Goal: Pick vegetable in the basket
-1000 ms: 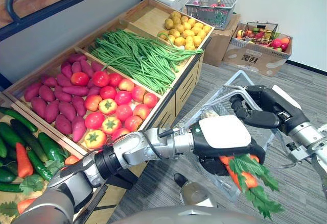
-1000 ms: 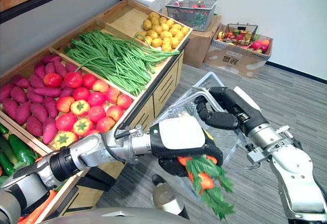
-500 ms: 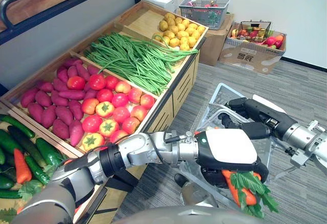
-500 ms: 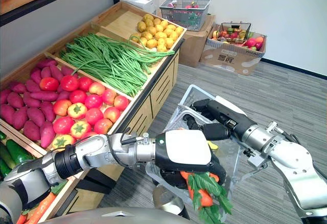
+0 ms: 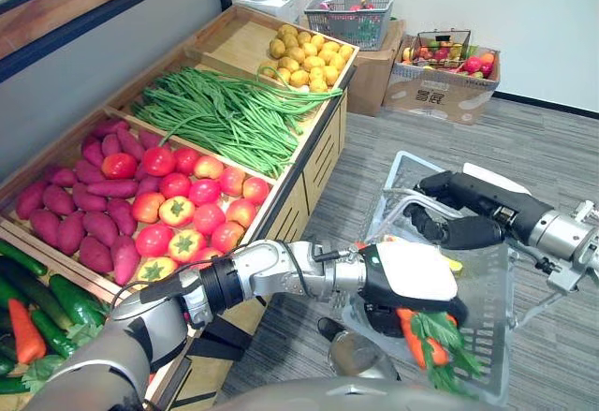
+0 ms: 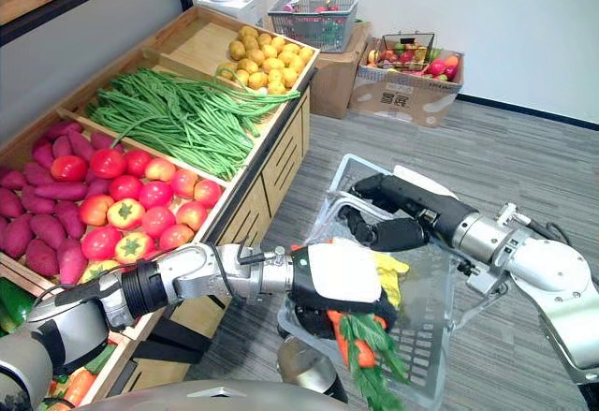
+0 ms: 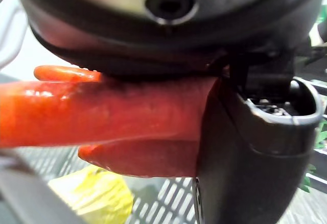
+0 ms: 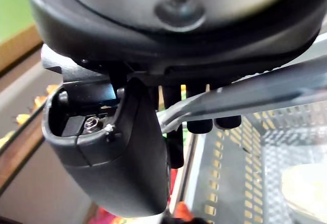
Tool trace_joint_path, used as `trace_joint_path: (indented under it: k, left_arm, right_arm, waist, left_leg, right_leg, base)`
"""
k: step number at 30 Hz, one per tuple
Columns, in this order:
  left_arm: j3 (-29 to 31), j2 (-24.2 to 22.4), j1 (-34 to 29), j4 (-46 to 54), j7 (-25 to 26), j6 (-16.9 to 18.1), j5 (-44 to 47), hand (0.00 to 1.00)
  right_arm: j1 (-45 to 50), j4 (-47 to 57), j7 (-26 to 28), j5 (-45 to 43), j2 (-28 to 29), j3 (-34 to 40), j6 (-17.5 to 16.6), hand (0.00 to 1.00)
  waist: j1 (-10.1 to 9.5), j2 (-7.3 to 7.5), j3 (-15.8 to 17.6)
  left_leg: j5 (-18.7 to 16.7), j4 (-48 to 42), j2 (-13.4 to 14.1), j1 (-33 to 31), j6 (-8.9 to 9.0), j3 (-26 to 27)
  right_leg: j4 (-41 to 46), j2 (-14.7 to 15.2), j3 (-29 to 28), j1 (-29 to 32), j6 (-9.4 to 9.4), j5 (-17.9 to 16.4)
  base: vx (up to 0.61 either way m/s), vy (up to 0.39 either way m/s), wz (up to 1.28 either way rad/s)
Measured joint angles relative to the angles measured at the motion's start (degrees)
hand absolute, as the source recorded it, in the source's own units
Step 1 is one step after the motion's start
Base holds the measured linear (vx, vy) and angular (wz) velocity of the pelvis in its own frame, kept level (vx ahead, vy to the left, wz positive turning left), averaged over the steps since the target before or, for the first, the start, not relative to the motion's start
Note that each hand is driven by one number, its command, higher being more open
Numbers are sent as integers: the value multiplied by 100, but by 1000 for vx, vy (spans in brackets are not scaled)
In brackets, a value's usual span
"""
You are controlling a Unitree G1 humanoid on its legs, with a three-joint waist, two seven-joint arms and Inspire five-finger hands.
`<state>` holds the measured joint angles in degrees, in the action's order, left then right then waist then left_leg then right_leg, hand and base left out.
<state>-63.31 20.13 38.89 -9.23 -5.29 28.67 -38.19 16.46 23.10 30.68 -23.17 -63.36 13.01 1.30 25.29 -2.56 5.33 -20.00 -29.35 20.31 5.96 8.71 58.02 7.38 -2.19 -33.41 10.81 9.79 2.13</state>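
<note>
A bunch of carrots point(image 5: 416, 338) is gripped in the left hand point(image 5: 412, 275), whose fingers and thumb are curled round the orange roots; in the left wrist view the roots are seen pressed against the palm. The bunch is held over the near end of the basket point(image 5: 489, 310), at the corner toward the produce stand, with the green tops point(image 5: 451, 355) hanging down below the hand. Whether the tops touch the basket's mesh cannot be told. A yellow item point(image 6: 389, 275) is seen lying inside the basket, just beyond the left hand.

The basket is a pale grey plastic one, and it is carried by its handle point(image 8: 255, 97), round which the fingers of the right hand point(image 5: 452, 230) are closed at the far end.

Beside the basket a wooden stand point(image 5: 323, 144) is set on the grey floor point(image 5: 552, 149), divided into compartments. Yellow round produce point(image 5: 309, 55) is heaped in the far compartment, long green beans point(image 5: 225, 116) are spread in the next, and red and orange tomatoes point(image 5: 187, 210) are laid beside purple sweet potatoes point(image 5: 84, 219) in the one nearer. Cucumbers point(image 5: 61, 297) and some carrots are seen at the near corner. Against the far wall, cardboard boxes point(image 5: 440, 97) are stacked, topped with baskets of mixed produce point(image 5: 354, 18).
</note>
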Motion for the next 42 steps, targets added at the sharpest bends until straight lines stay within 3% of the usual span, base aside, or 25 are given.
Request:
trace_joint_path:
  k: [13, 17, 30, 42]
  left_arm:
    - [-161, -935, 361, -928, 183, -267, -287, 0]
    - [-156, -1088, 373, -1075, 204, -302, -289, 0]
    - [-113, -893, 582, -1224, 213, -361, -292, 0]
    - [-86, -569, 654, -779, 210, -200, -375, 0]
  right_arm:
    - [-892, 553, -53, -583, 22, -676, -9, 0]
    - [-877, 866, -78, -907, 23, -1101, -46, 0]
    - [-309, 878, -146, -1204, 25, -947, -47, 0]
    - [192, 1048, -161, -1420, 363, -708, -136, 0]
  waist:
    - [14, -8, 10]
    - [-11, 90, 96]
    - [-45, 195, 341]
    - [-344, 192, 365]
  left_leg:
    - [0, -31, 15, -4, -7, 188]
    - [-31, -30, 11, 161, 30, 410]
    - [-53, -43, 1, 89, 26, 307]
    - [15, -36, -18, -171, -80, -215]
  right_leg:
    - [-26, -55, -175, 111, 43, 31]
    - [-21, -117, -368, 90, 62, 43]
    - [-19, -68, -279, 87, 70, 46]
    - [-22, 100, 187, 5, 41, 4]
  base:
    - [48, 54, -6]
    - [42, 62, -26]
    - [28, 58, 3]
    - [21, 47, 21]
